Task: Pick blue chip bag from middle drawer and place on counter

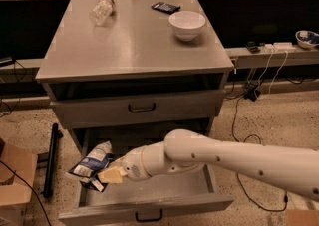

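Observation:
The blue chip bag (pixel 92 164), crumpled dark blue foil with white ends, is held above the left side of the open middle drawer (pixel 149 203). My gripper (pixel 107 172) is shut on the bag's lower right part, at the end of the white arm that reaches in from the right. The bag overhangs the drawer's left wall. The counter (pixel 134 41) is the grey top of the cabinet, well above the gripper.
On the counter lie a clear plastic bottle (pixel 101 10), a white bowl (pixel 187 24) and a dark calculator-like item (pixel 165 7). The closed drawer front (pixel 139 108) sits above the open drawer. A cardboard box (pixel 15 175) and a black bar (pixel 50 160) are on the floor at left.

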You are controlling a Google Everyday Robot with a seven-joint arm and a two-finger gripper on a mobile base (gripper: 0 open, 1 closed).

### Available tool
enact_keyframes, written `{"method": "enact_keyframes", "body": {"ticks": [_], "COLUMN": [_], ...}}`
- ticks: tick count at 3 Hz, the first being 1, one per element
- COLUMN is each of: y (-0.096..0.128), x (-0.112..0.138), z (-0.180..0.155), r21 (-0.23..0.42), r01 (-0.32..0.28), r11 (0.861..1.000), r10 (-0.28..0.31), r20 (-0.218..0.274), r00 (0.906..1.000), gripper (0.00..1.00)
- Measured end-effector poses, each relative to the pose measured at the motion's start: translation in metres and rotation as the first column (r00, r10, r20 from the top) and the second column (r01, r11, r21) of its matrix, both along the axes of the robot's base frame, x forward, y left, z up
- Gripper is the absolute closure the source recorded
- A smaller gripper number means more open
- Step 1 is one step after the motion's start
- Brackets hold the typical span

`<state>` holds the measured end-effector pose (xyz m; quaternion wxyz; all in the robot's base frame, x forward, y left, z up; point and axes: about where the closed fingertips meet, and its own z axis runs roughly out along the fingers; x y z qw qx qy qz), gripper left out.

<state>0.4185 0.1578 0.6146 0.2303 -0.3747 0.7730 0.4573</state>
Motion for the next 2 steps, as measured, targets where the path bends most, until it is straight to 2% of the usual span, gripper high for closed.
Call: {"method": "enact_keyframes", "body": {"ticks": [1, 2], "y": [-0.056, -0.152], "x": [0.014, 0.069], "z": [0.067, 0.146], "r21": [0.044, 0.006], "r01": [0.030, 0.147], "r11": [0.999, 0.989], "r10": [-0.035, -0.144], "r20": [0.113, 0.248], "r00": [0.9930, 0.9581], "gripper": [1.00, 1.00]}}
